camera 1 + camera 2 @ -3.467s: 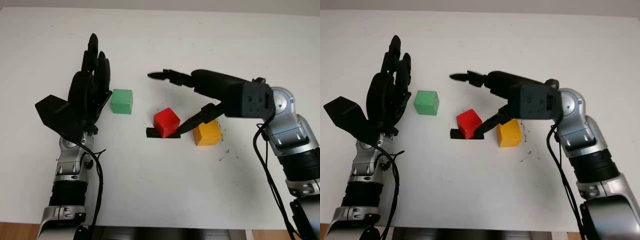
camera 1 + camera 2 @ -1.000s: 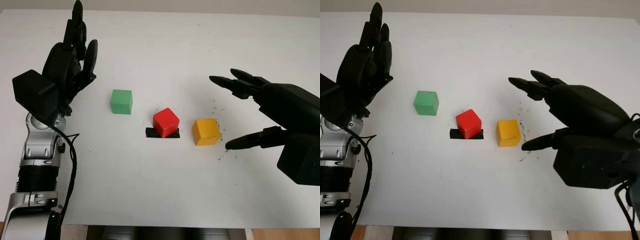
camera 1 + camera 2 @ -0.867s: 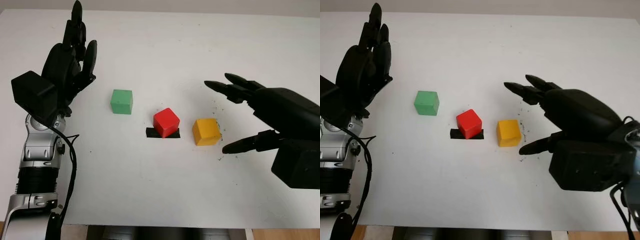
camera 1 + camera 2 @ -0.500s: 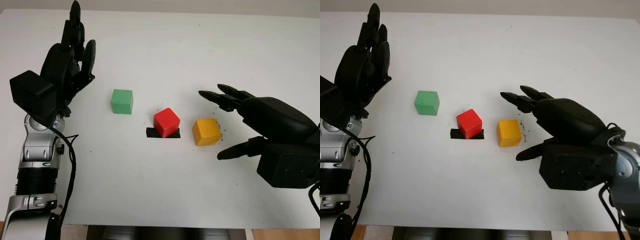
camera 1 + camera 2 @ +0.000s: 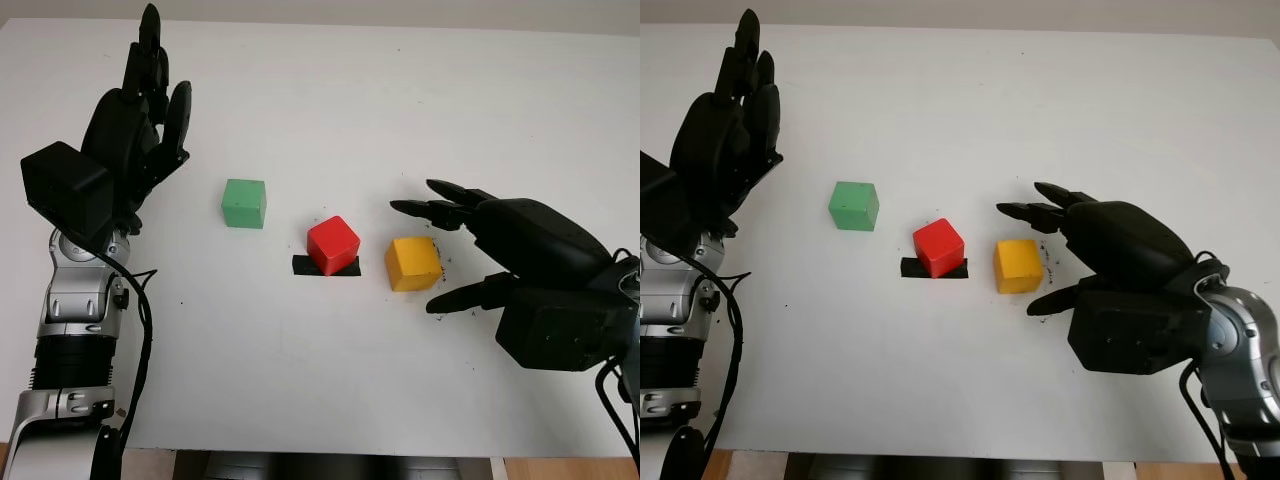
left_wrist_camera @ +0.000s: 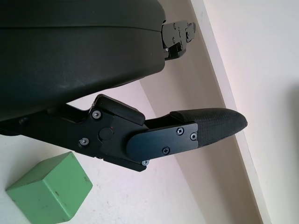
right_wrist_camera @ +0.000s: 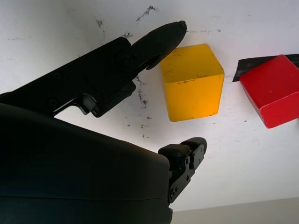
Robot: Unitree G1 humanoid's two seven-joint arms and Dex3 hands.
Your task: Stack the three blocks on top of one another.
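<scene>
Our right hand has slid in toward the yellow block since a second ago, fingers open and bracketing it for a grab, red block and green block alongside on the bench, left hand open, parked.

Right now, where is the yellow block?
In the head view the yellow block sits on the table, right of the red block, with the open right hand just beside it.

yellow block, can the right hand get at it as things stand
Probably yes. The right hand is open just beside the yellow block, with fingers on either side of it and bare table between. The red block sits apart on the block's far side, out of the way.
</scene>
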